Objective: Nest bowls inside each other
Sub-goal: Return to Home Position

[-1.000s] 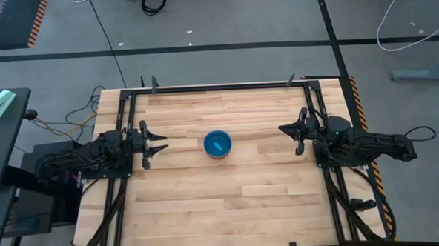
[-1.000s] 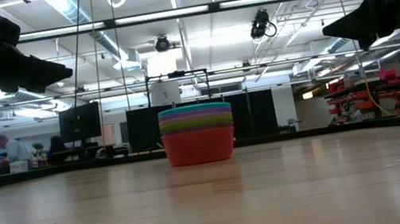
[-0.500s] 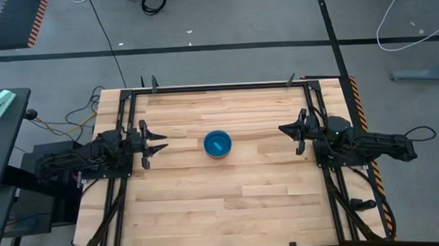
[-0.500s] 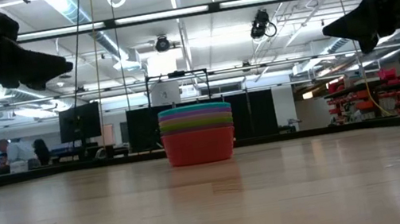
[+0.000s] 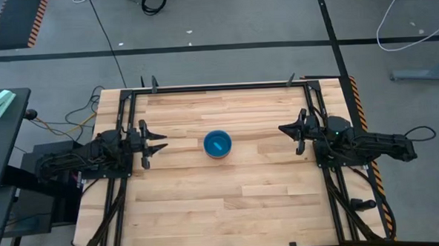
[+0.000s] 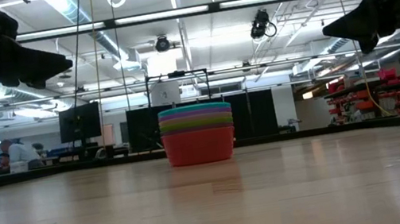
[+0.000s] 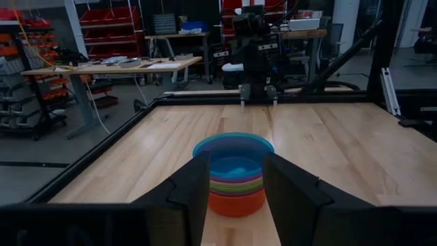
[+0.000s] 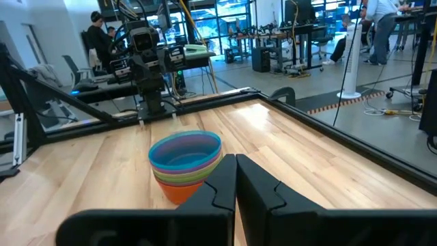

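The bowls stand nested in one stack [image 5: 217,144] at the table's middle, blue bowl on top and orange bowl at the bottom, its base on the wood [image 6: 199,146]. The stack also shows in the left wrist view [image 7: 233,172] and the right wrist view [image 8: 186,164]. My left gripper [image 5: 161,140] hovers open over the table's left side, well left of the stack, raised above the wood [image 7: 234,188]. My right gripper [image 5: 284,130] hovers shut over the right side, well right of the stack [image 8: 235,179]. Neither touches anything.
A black metal frame [image 5: 218,87] runs round the table's edges. Bare wood lies on every side of the stack. People sit and stand in the room beyond the table [image 8: 101,37], far from the arms.
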Robot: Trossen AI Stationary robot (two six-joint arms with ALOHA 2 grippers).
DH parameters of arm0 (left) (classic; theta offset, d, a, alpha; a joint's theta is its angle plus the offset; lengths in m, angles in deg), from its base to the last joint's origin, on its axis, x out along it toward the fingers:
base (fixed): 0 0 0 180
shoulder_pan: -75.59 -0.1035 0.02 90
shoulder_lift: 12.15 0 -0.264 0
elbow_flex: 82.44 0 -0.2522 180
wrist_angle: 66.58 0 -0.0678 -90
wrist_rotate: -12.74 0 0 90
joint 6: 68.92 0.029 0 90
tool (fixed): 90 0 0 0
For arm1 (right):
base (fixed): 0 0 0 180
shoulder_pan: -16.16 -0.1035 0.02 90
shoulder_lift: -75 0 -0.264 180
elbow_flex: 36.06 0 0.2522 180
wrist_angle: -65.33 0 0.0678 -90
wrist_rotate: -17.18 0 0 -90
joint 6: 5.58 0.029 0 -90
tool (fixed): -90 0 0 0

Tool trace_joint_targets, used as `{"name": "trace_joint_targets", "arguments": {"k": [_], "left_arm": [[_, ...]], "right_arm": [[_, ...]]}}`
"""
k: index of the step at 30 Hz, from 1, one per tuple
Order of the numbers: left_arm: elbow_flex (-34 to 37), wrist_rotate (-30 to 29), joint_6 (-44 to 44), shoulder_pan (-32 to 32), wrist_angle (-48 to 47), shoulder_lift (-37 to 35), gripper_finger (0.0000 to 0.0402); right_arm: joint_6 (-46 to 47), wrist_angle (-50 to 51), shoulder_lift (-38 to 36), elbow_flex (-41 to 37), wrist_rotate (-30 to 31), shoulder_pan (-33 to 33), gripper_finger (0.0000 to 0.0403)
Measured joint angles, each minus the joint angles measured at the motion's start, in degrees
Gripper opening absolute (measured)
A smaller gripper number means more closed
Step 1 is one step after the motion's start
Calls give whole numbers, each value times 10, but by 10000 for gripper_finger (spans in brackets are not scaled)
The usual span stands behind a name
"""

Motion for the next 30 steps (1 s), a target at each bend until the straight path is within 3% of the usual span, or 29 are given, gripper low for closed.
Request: {"name": "trace_joint_targets", "arguments": {"k": [30], "left_arm": [[-1, 0, 0, 0, 1, 0, 147]], "right_arm": [[0, 0, 0, 0, 0, 0, 16]]}}
